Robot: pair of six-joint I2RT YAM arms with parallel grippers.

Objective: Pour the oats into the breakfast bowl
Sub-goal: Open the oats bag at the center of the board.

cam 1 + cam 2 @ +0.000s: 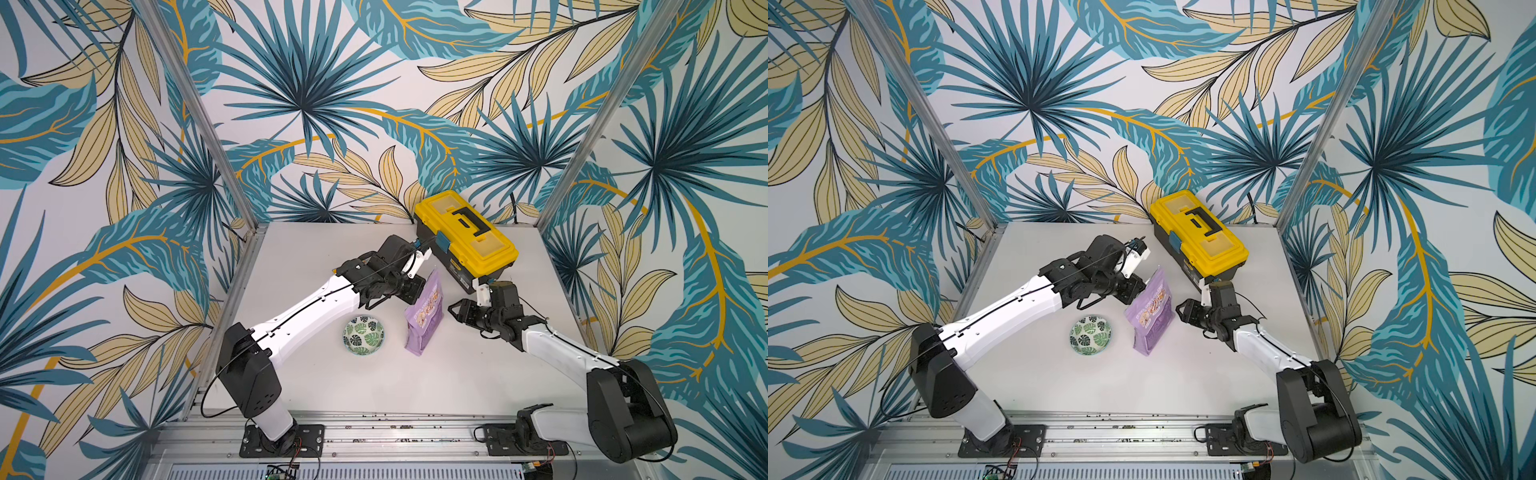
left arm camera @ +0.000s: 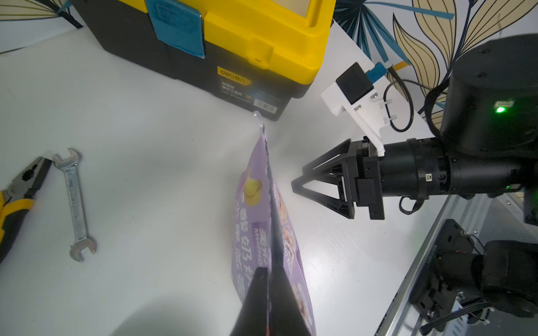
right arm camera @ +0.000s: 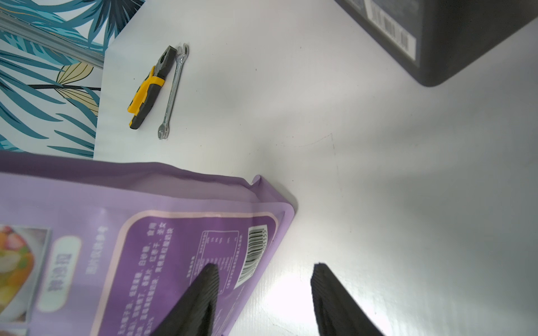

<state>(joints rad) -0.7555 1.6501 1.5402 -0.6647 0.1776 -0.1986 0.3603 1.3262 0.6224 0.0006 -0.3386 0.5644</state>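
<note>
This is a robot lab cell: a left arm (image 1: pixel 307 311) and a right arm (image 1: pixel 561 345) stand bolted to a metal rail (image 1: pixel 399 432) at a white table (image 1: pixel 332 382). Aluminium posts (image 1: pixel 199 116) and leaf-print panels (image 1: pixel 307 104) enclose it; a toolbox (image 1: pixel 465 232), pliers (image 3: pixel 147 90) and a wrench (image 3: pixel 173 93) lie there.

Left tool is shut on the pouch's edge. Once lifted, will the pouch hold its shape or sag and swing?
The pouch is thin film, creased at a corner in the right wrist view, so it will likely flex and sag below the left tool. Pinched near one end of its edge, it may swing or tilt. The shiny film could slip.
</note>
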